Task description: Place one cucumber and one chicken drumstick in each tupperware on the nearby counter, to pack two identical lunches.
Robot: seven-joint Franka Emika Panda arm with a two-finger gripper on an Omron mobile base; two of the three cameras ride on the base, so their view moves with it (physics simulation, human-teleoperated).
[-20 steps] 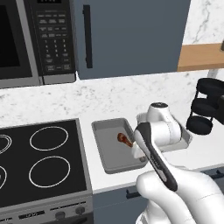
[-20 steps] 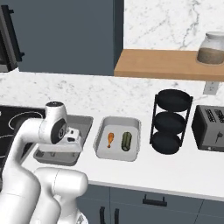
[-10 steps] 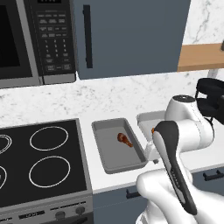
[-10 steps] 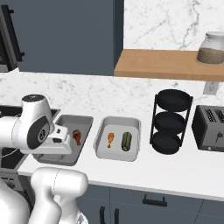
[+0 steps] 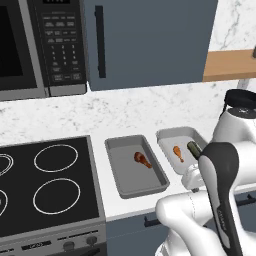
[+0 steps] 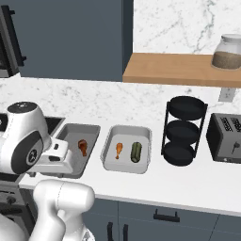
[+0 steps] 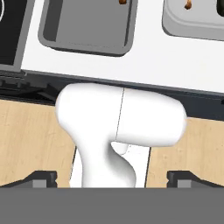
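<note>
Seemingly empty, the hand (image 7: 112, 177) hangs wide open above the floor.

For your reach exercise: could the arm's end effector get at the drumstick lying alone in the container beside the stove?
Probably yes: the drumstick lies uncovered in its open container, nothing on top; the end effector is open.

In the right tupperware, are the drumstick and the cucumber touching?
Apart. The right base view shows bare grey floor between the drumstick and the cucumber.
</note>
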